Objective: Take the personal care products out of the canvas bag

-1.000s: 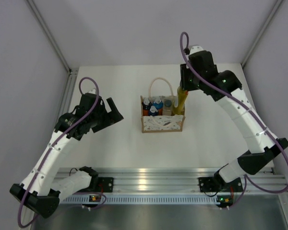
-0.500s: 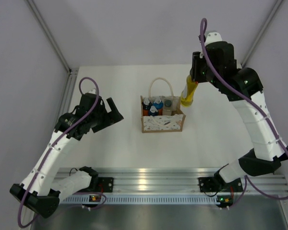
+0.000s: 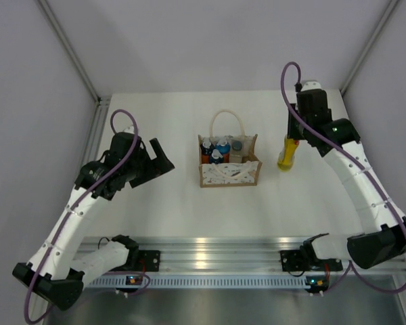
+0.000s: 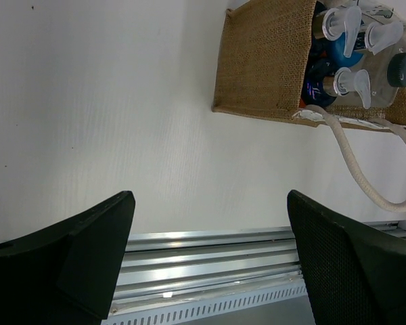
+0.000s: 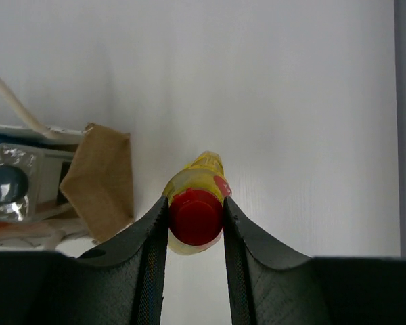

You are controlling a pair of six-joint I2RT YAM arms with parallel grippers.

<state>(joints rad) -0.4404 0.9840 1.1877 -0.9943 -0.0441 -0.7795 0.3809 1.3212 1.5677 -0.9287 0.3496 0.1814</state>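
The tan canvas bag [image 3: 230,173] with a white rope handle stands mid-table, also seen in the left wrist view [image 4: 264,61] and the right wrist view [image 5: 105,181]. Inside it are blue bottles [image 3: 215,147] with whitish pump tops and a clear bottle with a dark grey cap [image 3: 237,145]. My right gripper [image 3: 292,141] is shut on the red cap [image 5: 195,217] of a yellow bottle [image 3: 286,154], holding it upright to the right of the bag, outside it. My left gripper [image 3: 161,157] stands open left of the bag, with nothing between its fingers [image 4: 95,250].
An aluminium rail [image 3: 210,252] runs along the near edge of the table. Metal frame posts and grey walls close in the left, right and back sides. Bare white table lies to the right of the yellow bottle [image 5: 304,135].
My right gripper has lifted the yellow bottle out of the bag's right end, carried it rightward and lowered it beside the bag. The left arm has stayed put.
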